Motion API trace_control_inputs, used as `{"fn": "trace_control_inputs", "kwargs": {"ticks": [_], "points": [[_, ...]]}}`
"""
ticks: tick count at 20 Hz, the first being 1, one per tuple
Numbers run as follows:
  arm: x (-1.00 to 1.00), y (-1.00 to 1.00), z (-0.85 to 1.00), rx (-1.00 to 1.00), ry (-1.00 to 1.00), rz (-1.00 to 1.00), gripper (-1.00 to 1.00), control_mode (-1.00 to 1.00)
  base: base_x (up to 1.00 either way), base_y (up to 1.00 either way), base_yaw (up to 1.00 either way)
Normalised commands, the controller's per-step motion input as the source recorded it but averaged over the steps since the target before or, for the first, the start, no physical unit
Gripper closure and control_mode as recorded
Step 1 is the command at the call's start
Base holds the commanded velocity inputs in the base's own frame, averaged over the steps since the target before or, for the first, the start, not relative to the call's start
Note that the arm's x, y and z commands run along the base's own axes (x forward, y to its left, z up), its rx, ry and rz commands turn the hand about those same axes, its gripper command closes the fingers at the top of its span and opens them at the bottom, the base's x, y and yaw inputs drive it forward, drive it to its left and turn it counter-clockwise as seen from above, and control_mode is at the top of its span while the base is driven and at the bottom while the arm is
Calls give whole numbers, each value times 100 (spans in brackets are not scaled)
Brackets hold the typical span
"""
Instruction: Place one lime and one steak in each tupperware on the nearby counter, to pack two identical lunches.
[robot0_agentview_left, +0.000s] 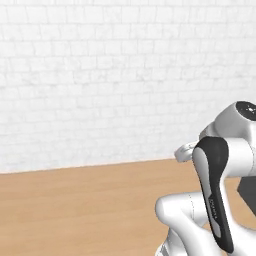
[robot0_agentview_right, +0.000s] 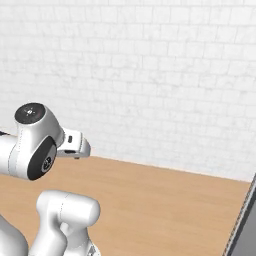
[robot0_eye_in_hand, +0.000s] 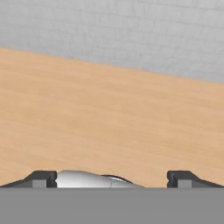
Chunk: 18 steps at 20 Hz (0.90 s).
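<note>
The light-brown wooden floor (robot0_agentview_left: 75, 210) (robot0_agentview_right: 165, 210) (robot0_eye_in_hand: 109, 113) stretches ahead to a white brick wall. My gripper (robot0_eye_in_hand: 112, 179) is open: in the hand view its two dark fingertips (robot0_eye_in_hand: 43, 178) stand far apart at the bottom, with a rounded white shape between them and nothing held. It looks down and forward over the floor from above. The folded white arm (robot0_agentview_left: 215, 190) (robot0_agentview_right: 35, 145) rises in front of both base cameras. Lime, steak and tupperware are out of view.
The white brick wall (robot0_agentview_left: 100, 90) (robot0_agentview_right: 160, 85) closes off the far end of the floor. A dark slanted panel edge (robot0_agentview_right: 242, 225) (robot0_agentview_left: 248, 195) stands at the right side, beside the arm.
</note>
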Motion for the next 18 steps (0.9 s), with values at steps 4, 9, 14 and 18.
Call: {"fn": "trace_control_inputs", "kwargs": {"ticks": [4, 9, 14, 18], "points": [[0, 0, 0, 0, 0, 0, -100, 100, 100, 3, -44], [0, 0, 0, 0, 0, 0, -100, 100, 94, 0, -52], [0, 0, 0, 0, 0, 0, -100, 100, 75, 0, -56], [0, 0, 0, 0, 0, 0, -100, 100, 48, -6, -59]]}}
